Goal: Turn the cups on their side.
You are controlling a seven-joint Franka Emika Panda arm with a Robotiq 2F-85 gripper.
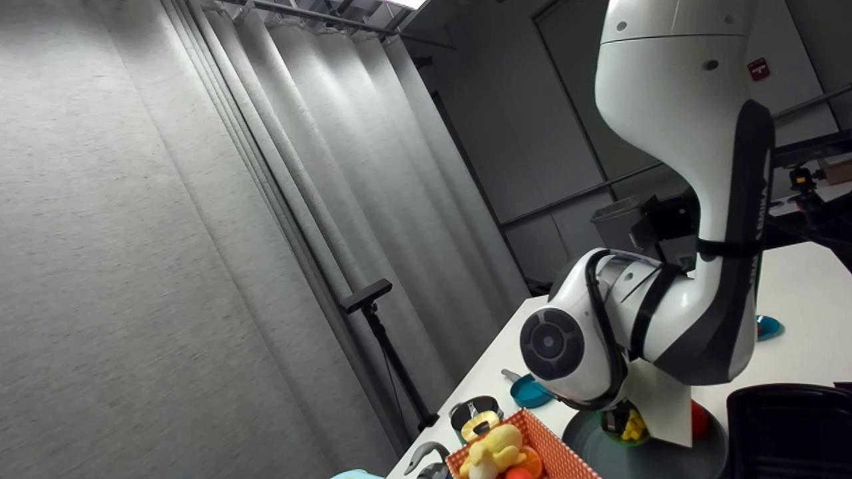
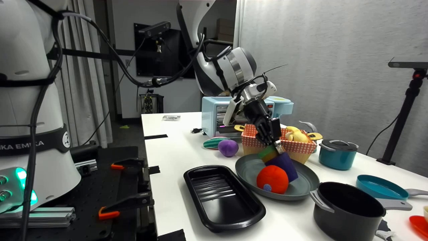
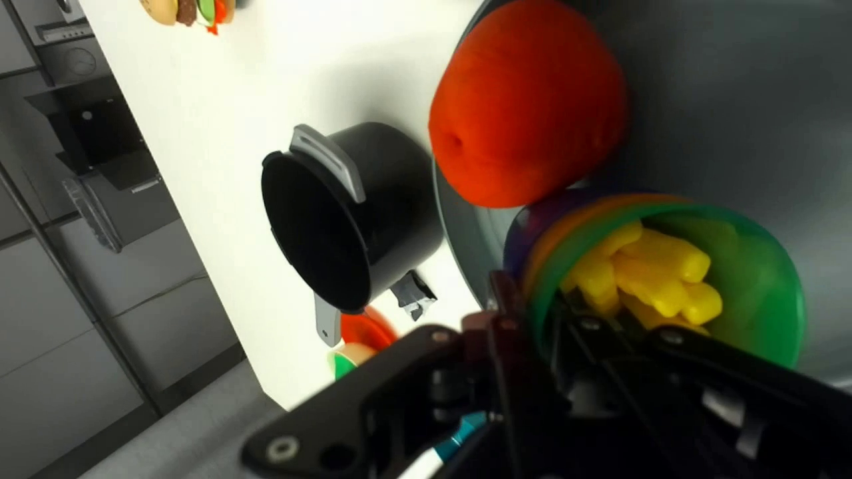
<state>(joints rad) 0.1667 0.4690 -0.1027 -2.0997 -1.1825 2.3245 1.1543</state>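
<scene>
Black tray beside grey plate

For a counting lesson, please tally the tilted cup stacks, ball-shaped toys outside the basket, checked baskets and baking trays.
Tilted cup stack: 1
Ball-shaped: 2 (red toy, purple toy)
Checked basket: 1
Baking tray: 1
Total: 5

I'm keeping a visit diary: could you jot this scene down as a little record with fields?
tool: pinching the nested cups at the rim
colours: green, orange, purple
position: tilted, over the grey plate
contents: yellow pieces inside the green cup
beside them: round red toy, on the plate
near the plate: black tray; dark pot
</scene>
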